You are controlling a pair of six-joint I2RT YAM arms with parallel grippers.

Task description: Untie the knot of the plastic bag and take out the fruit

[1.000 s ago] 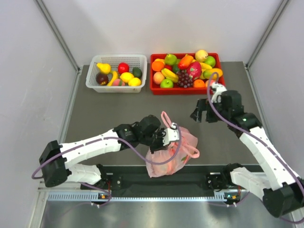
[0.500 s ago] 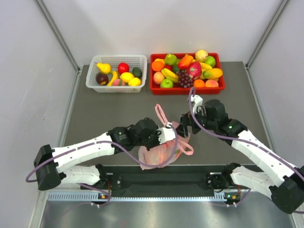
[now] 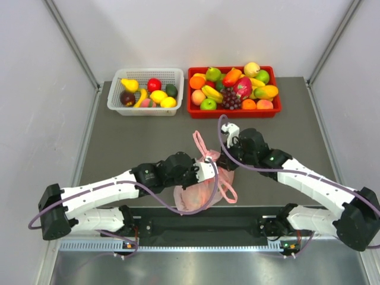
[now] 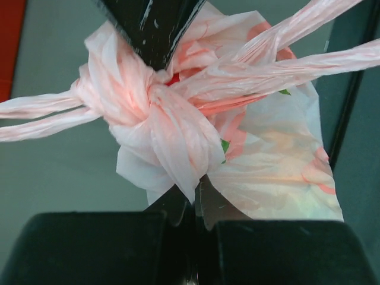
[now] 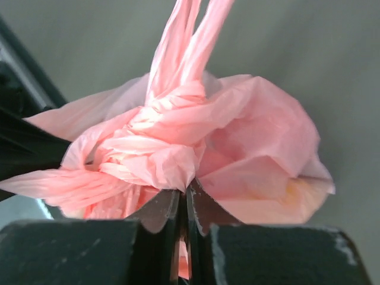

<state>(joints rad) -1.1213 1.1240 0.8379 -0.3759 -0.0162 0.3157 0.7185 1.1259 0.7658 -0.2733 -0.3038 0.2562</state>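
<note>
The plastic bag (image 3: pixel 200 193) is coloured translucent pink, red and green glimpsed through it; the basket (image 3: pixel 115 102) is white, the tray (image 3: pixel 237 114) red, the table (image 3: pixel 133 142) grey.

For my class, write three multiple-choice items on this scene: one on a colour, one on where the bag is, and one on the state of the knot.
1. What colour is the tray beside the basket?
A) blue B) red C) green

2. Where is the bag?
A) in the basket B) at the near edge of the table, between the arms C) in the tray

3. The knot is:
A) tied B) undone C) cut off

Key:
1 B: the tray's walls are plainly red.
2 B: the top view shows the bag at the front, apart from both containers.
3 A: the left wrist view shows the handles wound tightly together.
</note>
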